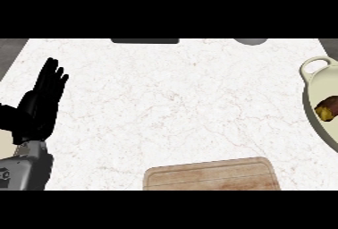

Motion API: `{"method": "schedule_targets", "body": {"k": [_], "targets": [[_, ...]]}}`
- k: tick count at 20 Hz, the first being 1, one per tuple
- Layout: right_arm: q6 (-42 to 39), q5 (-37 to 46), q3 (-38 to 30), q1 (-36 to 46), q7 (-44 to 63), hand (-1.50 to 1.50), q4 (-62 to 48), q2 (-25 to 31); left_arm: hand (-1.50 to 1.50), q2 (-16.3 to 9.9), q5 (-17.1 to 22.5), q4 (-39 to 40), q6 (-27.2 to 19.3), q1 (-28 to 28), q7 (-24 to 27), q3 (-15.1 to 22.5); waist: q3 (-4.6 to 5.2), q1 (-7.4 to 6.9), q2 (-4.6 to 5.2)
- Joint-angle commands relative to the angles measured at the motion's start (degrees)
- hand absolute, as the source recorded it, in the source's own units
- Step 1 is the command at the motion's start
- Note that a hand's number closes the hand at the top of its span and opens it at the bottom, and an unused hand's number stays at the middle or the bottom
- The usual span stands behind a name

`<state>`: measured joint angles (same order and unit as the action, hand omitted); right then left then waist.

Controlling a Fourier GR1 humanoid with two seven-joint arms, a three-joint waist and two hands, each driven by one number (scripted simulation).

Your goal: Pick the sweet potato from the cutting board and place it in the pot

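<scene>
In the head view, the only one we have, our left hand (41, 105) rests at the left edge with its fingers (52, 76) straight and pointing up, released and holding nothing. Our right hand does not show at all, so we cannot speak of it. Far across the marbled surface (178, 103) from those fingers, at the right edge, sits the cream pot (315, 67), and the sweet potato (327, 108) already lies inside it, against the pale inner floor. Nearer to us and to the right of the fingers, well apart from them, the wooden cutting board (210, 175) lies bare along the lower edge. We judge the placing step done: the vegetable is off the board and in the vessel, so little remains beyond keeping the hands clear. Much is cut off here: the pot runs out of view at the right, so we see only one handle and part of its rim, and the sweet potato itself is clipped by the edge. Two dark shapes at the far edge are too cropped to name.
</scene>
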<state>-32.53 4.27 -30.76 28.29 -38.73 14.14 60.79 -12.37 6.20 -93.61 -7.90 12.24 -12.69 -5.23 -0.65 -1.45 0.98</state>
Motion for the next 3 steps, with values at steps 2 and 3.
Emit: {"method": "schedule_targets", "body": {"k": [2, 3], "targets": [[-9.5, -0.8, -0.4, -1.1, -6.0, -1.5, -0.2, 1.8, 0.0, -0.7, 0.7, 0.6, 1.2, -0.1, 1.6, -0.9, -0.07, -0.27, 0.14], [-10.0, -1.0, -0.4, -1.7, -5.8, -1.5, -0.4, 2.1, 0.0, 0.1, 0.2, 0.1, 0.1, -0.5, 0.0, -0.3, -0.11, -0.2, 0.03]]}}
